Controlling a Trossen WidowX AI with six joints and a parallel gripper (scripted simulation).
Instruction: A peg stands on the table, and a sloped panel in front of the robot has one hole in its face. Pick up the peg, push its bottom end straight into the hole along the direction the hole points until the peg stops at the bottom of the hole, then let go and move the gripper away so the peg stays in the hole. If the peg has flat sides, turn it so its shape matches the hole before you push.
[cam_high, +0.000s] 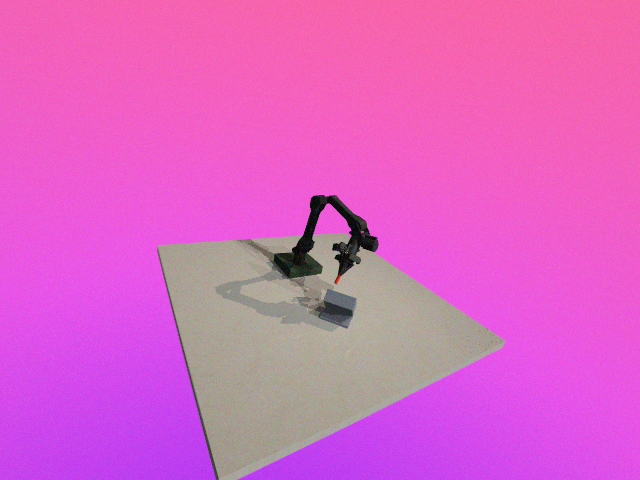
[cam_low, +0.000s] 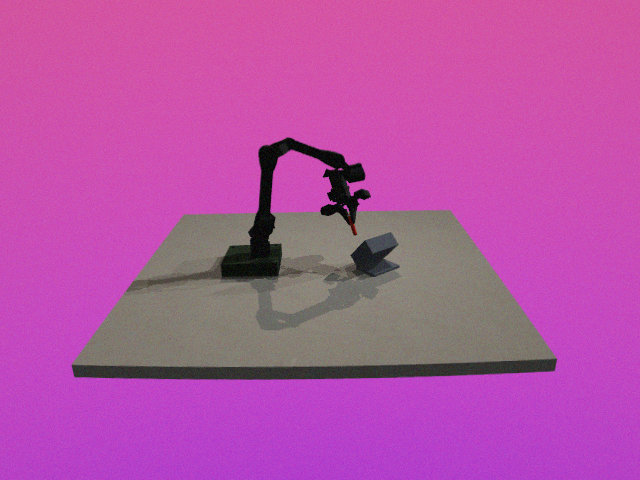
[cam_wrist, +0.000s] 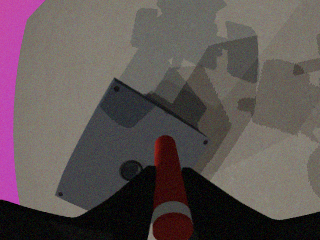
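Your black parallel-jaw gripper (cam_high: 341, 273) (cam_low: 352, 219) (cam_wrist: 168, 175) grips the red round peg (cam_high: 337, 279) (cam_low: 353, 227) (cam_wrist: 167, 175) with its lower end jutting out — presumably to enter first — above the grey sloped panel (cam_high: 339, 299) (cam_low: 381, 242) (cam_wrist: 90, 165), tilted, likely to match the round dark hole (cam_wrist: 131, 170) — still unfilled.

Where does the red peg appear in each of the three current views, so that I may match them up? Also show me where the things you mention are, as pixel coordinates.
Top: the red peg (cam_high: 337, 279) (cam_low: 353, 227) (cam_wrist: 167, 170) is right of centre, below the gripper (cam_high: 341, 273) (cam_low: 352, 219) (cam_wrist: 168, 175).
Exterior: right of centre, above and left of the panel.
Wrist: bottom centre.
Shared landmark: the grey-blue panel (cam_high: 340, 299) (cam_low: 382, 242) (cam_wrist: 92, 150).
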